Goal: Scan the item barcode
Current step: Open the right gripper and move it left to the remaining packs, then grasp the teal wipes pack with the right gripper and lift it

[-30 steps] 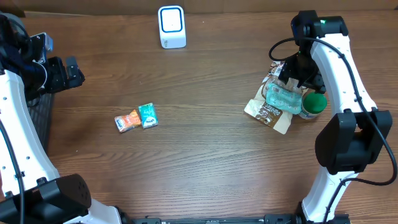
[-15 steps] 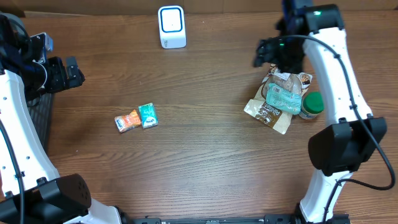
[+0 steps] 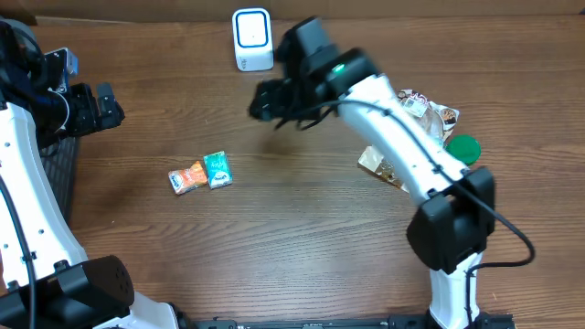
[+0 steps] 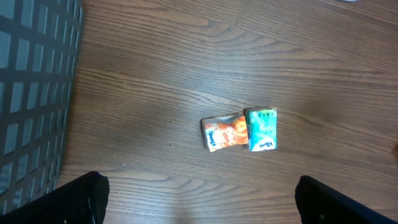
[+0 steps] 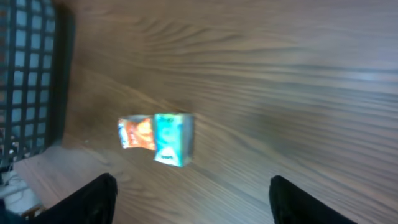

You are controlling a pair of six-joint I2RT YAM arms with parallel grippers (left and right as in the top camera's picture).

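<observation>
overhead shows left pincer and right pincer both spread empty; mesh basket contents unclear.

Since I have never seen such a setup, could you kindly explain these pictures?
Two robot arms stand at a wooden table. One picture looks down from above; the other two come from a camera on each wrist. On the table lie an orange packet and a teal packet side by side, a white scanner at the far edge, and a pile of packages on the right. The right arm stretches over the middle; the left arm sits at the left. The left fingers and the right fingers are open and hold nothing.
</observation>
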